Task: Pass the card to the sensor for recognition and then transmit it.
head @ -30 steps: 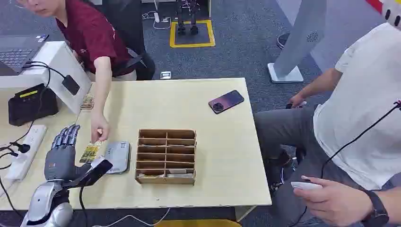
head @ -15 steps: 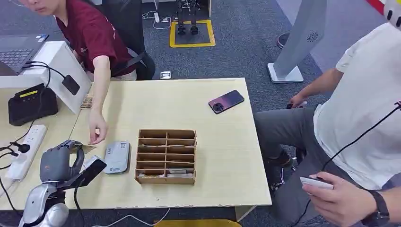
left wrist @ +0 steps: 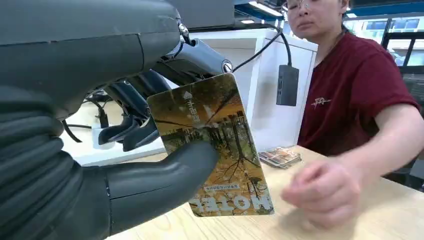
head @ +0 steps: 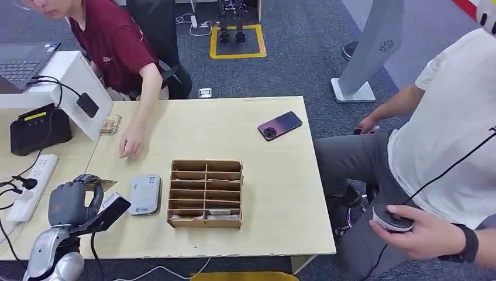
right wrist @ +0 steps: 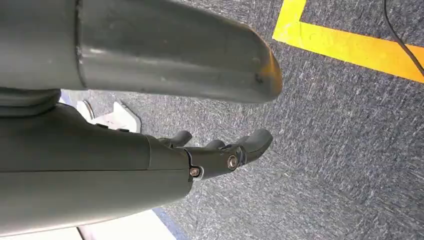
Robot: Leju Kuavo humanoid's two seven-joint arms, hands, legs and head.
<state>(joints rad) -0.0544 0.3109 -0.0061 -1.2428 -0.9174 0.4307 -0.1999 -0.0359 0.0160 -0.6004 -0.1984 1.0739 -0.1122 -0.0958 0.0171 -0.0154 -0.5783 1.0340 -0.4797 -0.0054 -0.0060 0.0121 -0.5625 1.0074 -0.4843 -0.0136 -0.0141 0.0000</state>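
My left hand (head: 70, 202) is at the table's front left and holds a brown picture card (head: 105, 184) upright. In the left wrist view the card (left wrist: 215, 145), printed with autumn trees and the word HOTEL, is pinched between my thumb (left wrist: 165, 175) and the darker fingers behind it. The grey card sensor (head: 144, 194) lies flat on the table just right of that hand, with the card a little to its left and apart from it. My right hand (right wrist: 220, 155) hangs over the blue carpet, fingers loosely apart and holding nothing.
A wooden slotted organiser (head: 205, 193) stands right of the sensor. A person in a red shirt rests a hand (head: 131, 146) on the table beyond my left hand. A stack of cards (head: 109, 124), a black terminal (head: 38, 127), a power strip (head: 32, 187) and a phone (head: 279, 125) also lie here.
The person let go of the card and drew the hand back across the table. My left hand's fingers closed on the card and now hold it alone.
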